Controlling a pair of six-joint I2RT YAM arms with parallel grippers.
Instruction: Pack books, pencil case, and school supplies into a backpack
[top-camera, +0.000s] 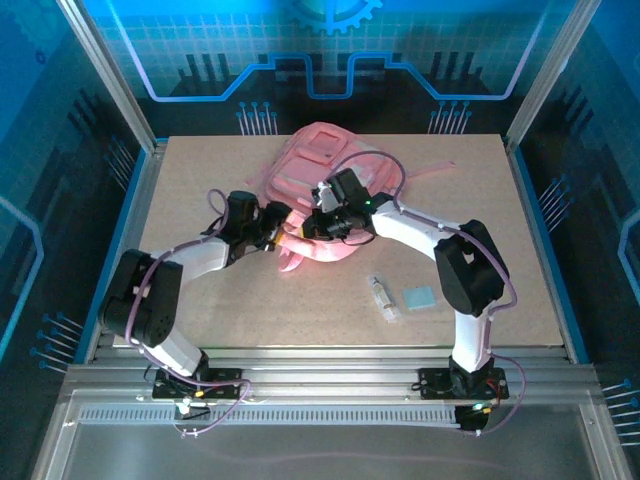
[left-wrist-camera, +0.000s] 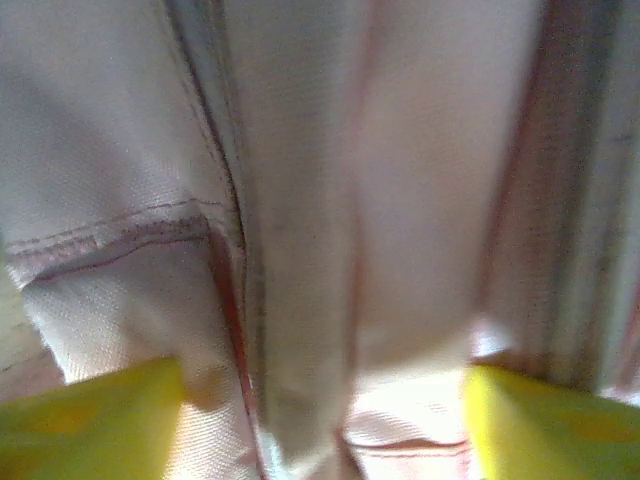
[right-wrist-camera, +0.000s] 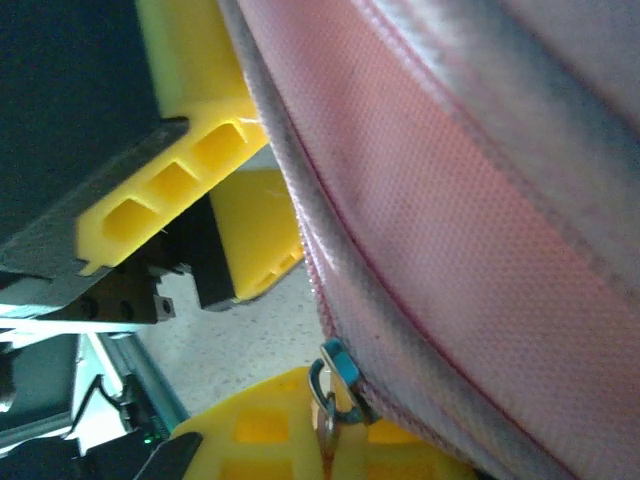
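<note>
Pink fabric backpack (left-wrist-camera: 330, 180) lies bunched at the middle of the tan table (top-camera: 250, 310).
Left gripper (left-wrist-camera: 320, 425) holds its yellow jaws apart around the cloth; right gripper (right-wrist-camera: 285, 445) is clamped shut on the zippered edge.

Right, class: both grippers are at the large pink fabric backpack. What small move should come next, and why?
Probably close the left gripper: its yellow fingers stand apart around a fold of the pink fabric backpack, while the right gripper seems shut on its edge.
</note>
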